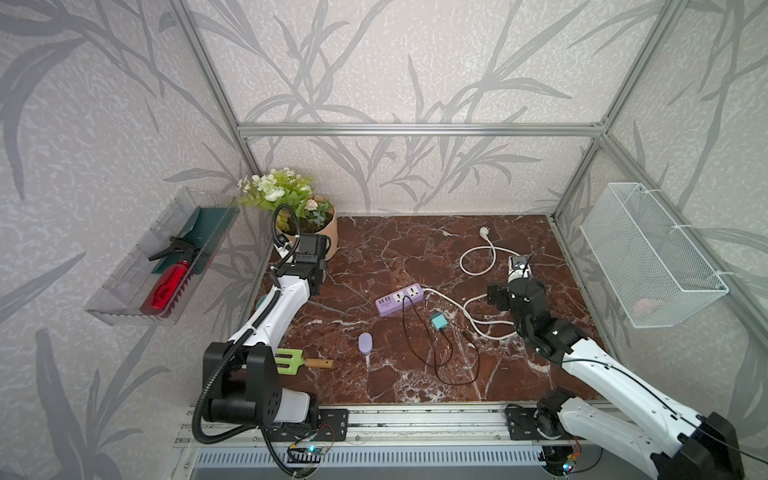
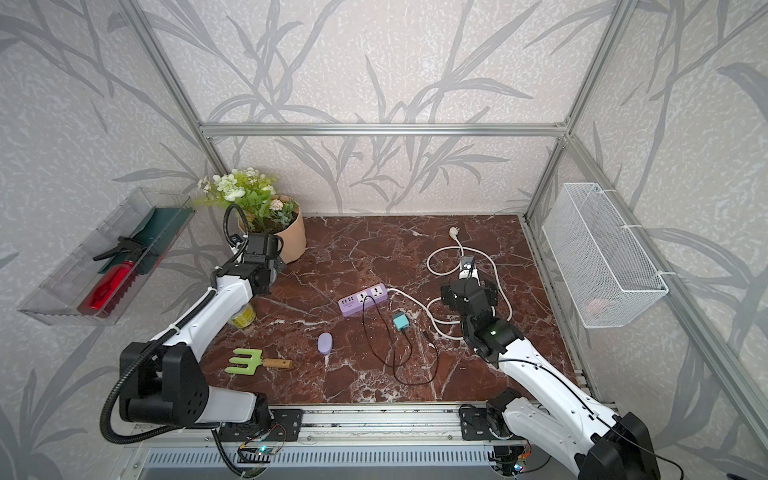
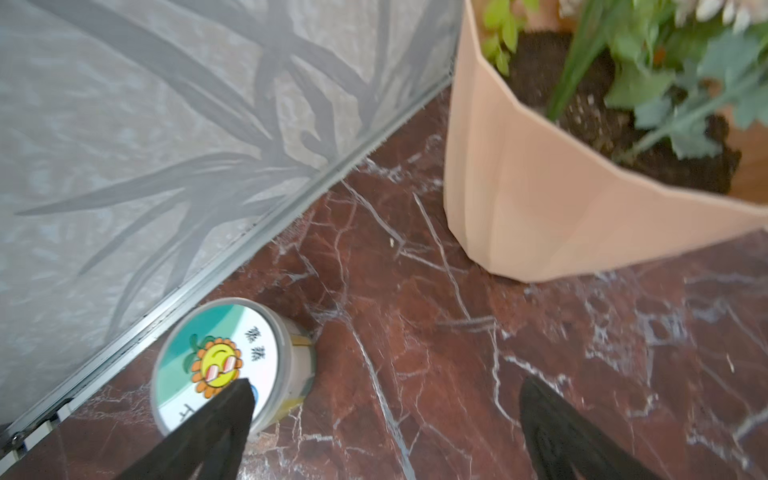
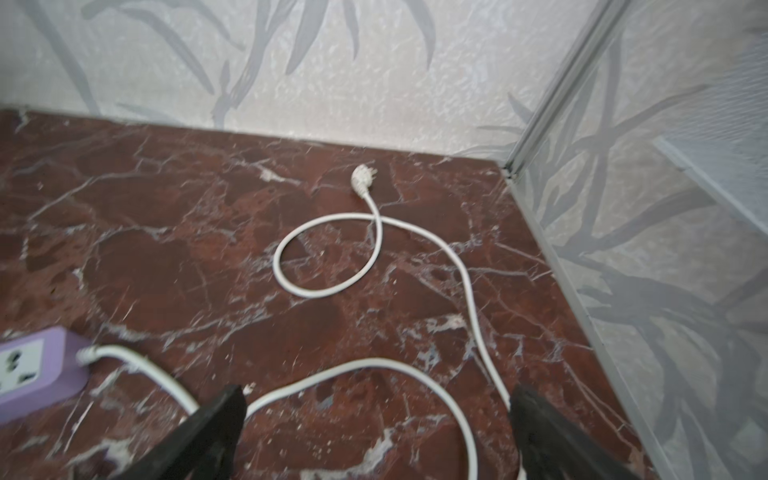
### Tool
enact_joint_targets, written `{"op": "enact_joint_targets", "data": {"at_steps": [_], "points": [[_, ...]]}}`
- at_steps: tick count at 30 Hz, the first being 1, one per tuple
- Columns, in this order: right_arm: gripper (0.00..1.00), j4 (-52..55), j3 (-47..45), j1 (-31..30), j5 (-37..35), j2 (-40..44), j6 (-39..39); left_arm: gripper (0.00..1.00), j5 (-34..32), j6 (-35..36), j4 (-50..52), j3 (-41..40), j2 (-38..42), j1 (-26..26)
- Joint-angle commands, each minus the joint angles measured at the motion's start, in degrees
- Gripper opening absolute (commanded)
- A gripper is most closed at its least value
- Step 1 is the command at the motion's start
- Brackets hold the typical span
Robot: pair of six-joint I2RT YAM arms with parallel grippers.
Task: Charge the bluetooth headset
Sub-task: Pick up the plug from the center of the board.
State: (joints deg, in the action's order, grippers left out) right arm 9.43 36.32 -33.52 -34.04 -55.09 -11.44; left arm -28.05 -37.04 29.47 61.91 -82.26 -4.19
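Listing my pincers: left pincer (image 3: 384, 386) wide, holding nothing, finger bases cut off; right pincer (image 4: 378, 390) likewise wide, over looped white power cord (image 4: 324, 293). Small pale-lavender oval plastic headset case (image 1: 365, 343): on red marble tabletop (image 1: 365, 257), well apart from both. Round cartoon-lidded tub (image 3: 220, 345): partly hidden behind my left finger.

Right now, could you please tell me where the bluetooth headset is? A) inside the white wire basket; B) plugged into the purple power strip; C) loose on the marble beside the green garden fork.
C: the bluetooth headset lies on the marble near the garden fork, apart from the power strip.
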Motion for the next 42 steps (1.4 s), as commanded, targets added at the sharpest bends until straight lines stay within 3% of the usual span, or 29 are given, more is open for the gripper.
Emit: {"op": "enact_joint_targets", "data": {"at_steps": [1,7,12,15,18,21,26,29,40,42], "points": [[0.97,9.47,1.83,-5.18,1.55,-2.04,-3.34,0.99,8.98,1.09,7.64,4.72,-2.05,0.10],[0.73,9.60,-0.74,-11.91,12.46,-3.77,-6.58,0.97,20.76,1.39,9.20,6.60,-2.97,-0.64],[0.55,7.40,-3.47,-16.06,21.00,-6.06,-7.55,0.99,25.17,2.01,11.96,8.58,-2.25,-1.74],[0.58,5.82,-4.42,-16.74,28.34,-8.08,-8.20,0.99,27.39,3.03,13.42,9.98,-2.03,-2.94],[0.77,3.65,-5.07,-16.97,30.39,-10.10,-8.05,0.99,28.74,3.47,14.03,10.94,-1.99,-3.91],[0.78,2.80,-3.94,-17.02,32.77,-13.41,-5.92,0.99,33.43,2.63,12.72,11.03,-1.92,-3.87],[0.70,2.53,-1.97,-16.93,34.81,-21.23,-4.93,0.99,40.28,3.25,11.01,12.69,-2.42,-3.79],[0.51,2.29,-0.08,-16.94,34.60,-25.16,-5.05,0.97,43.20,3.54,10.83,13.59,-2.93,-3.47],[0.50,0.66,3.52,-16.30,29.60,-31.36,-5.48,0.96,49.15,2.53,8.14,13.32,-4.03,-2.49],[0.45,0.37,4.17,-15.91,29.13,-32.88,-5.58,0.95,48.98,2.32,8.19,13.23,-4.12,-2.31]]}}
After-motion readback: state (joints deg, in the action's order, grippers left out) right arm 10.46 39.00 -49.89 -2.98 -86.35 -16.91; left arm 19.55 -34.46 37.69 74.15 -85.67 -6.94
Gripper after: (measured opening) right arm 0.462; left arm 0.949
